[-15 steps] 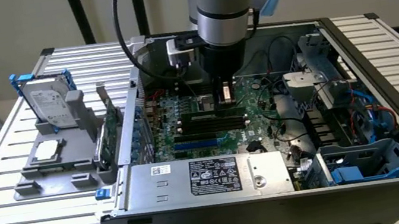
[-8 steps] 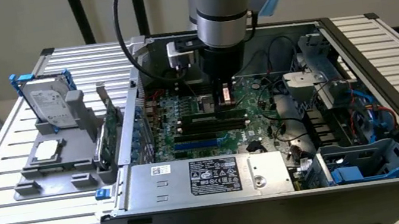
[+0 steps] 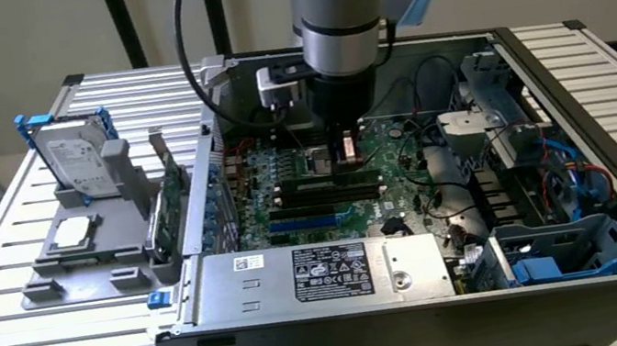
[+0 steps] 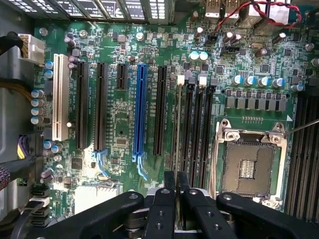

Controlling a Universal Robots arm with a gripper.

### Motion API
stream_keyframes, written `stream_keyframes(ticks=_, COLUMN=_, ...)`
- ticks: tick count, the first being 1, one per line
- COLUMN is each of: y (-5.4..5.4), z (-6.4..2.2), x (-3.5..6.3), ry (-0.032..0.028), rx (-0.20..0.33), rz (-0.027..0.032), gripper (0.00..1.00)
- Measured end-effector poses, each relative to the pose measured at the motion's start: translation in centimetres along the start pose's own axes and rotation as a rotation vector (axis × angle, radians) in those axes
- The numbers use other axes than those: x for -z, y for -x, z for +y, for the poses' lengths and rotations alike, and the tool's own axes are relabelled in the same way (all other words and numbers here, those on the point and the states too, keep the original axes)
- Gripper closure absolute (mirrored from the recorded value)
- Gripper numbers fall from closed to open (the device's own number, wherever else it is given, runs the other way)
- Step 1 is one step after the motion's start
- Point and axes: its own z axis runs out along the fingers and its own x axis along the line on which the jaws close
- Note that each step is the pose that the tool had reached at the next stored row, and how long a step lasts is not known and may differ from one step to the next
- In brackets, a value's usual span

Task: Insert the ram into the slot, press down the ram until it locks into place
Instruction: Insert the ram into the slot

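Wrist view: the gripper (image 4: 176,180), black metal with two slim fingers (image 4: 169,181), reaches over the large green motherboard (image 4: 119,124). Its fingers are drawn close together and pinch one end of the ram (image 4: 178,124), a long thin green circuit-board stick seen edge-on. From between the fingertips the ram runs straight away from the gripper, standing upright along the slot (image 4: 176,94), a long narrow black plastic memory socket with a white clip at its far end. How deep the ram sits in the slot cannot be told. More black sockets of the same kind lie parallel on one side of it, between it and the square silver processor socket (image 4: 247,164). On the other side, past a shorter black socket, lies the bright blue plastic slot (image 4: 140,109).

In the exterior view the grey robot arm (image 3: 340,19) comes down from above into the open black computer case (image 3: 607,181), which lies on a slatted metal table (image 3: 7,304). The gripper (image 3: 346,159) hangs low over the middle of the motherboard. A silver power-supply box (image 3: 313,274) sits at the near side of the case. On the exterior view's left, outside the case, a grey plastic holder (image 3: 74,257) carries a hard drive (image 3: 76,154).
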Motion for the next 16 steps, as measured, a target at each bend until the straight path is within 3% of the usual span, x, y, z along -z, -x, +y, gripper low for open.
stream_keyframes(ticks=6, y=0.26, z=0.01, x=-0.57, ry=-0.0001, rx=0.0, rz=0.0011, gripper=0.87)
stream_keyframes(ticks=10, y=0.38, z=0.01, x=-0.8, ry=0.0001, rx=0.0, rz=0.0049, gripper=0.87)
stream_keyframes(ticks=16, y=0.61, z=0.0, x=-1.05, ry=0.0006, rx=-0.007, rz=0.0159, gripper=0.87)
